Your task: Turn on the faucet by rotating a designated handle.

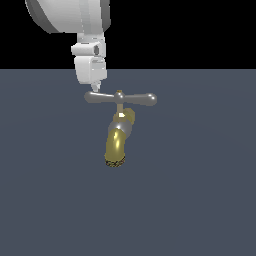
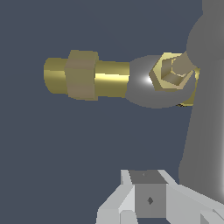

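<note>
The faucet [image 1: 117, 142] is a small tap with a curved brass-yellow spout, a grey collar and a dark mesh tip, standing in the middle of the exterior view. Its handle [image 1: 136, 99] is a silver-grey crossbar with rounded ends on a thin brass stem. My gripper [image 1: 95, 89] comes down from above, shut with nothing held, its tip right at the bar's end on the exterior view's left. In the wrist view the faucet [image 2: 92, 76] shows as a brass body with a hex nut, the handle [image 2: 205, 113] is a thick grey bar close by, and the gripper [image 2: 148, 201] has its fingers together.
A flat dark blue-grey floor [image 1: 200, 200] spreads all around the tap. The white arm [image 1: 70, 15] rises above the handle towards the exterior view's left. Nothing else shows.
</note>
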Available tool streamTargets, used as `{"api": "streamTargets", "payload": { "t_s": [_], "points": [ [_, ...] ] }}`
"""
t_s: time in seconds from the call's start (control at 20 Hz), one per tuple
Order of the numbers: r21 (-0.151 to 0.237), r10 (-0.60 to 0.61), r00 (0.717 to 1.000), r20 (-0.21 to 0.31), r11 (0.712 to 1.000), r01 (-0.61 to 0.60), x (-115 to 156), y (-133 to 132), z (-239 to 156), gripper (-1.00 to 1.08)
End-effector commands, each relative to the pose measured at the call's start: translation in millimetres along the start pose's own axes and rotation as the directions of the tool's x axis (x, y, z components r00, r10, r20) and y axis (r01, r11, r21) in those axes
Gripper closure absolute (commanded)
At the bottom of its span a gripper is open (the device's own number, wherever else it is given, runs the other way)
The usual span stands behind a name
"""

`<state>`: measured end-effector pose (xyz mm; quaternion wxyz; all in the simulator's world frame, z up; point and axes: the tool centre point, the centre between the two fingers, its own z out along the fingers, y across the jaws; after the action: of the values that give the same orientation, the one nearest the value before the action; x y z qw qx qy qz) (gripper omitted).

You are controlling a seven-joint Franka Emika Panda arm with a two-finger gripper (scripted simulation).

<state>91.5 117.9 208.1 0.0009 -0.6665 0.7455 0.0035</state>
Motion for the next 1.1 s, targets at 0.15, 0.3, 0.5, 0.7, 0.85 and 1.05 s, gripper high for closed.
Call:
{"api": "streamTargets", "payload": {
  "t_s": [0.15, 0.3, 0.5, 0.7, 0.85, 1.05],
  "points": [
    [0.004, 0.033, 0.999, -0.005, 0.999, -0.033, -4, -4, 9, 1.08],
    [0.004, 0.035, 0.999, -0.006, 0.999, -0.035, -4, -4, 10, 1.08],
    [0.004, 0.034, 0.999, -0.006, 0.999, -0.034, -4, -1, 10, 1.08],
    [0.004, 0.034, 0.999, -0.006, 0.999, -0.034, -6, 10, 10, 1.08],
    [0.004, 0.034, 0.999, -0.006, 0.999, -0.034, -7, 18, 10, 1.08],
    [0.004, 0.034, 0.999, -0.006, 0.999, -0.034, -9, 30, 10, 1.08]
  ]
}}
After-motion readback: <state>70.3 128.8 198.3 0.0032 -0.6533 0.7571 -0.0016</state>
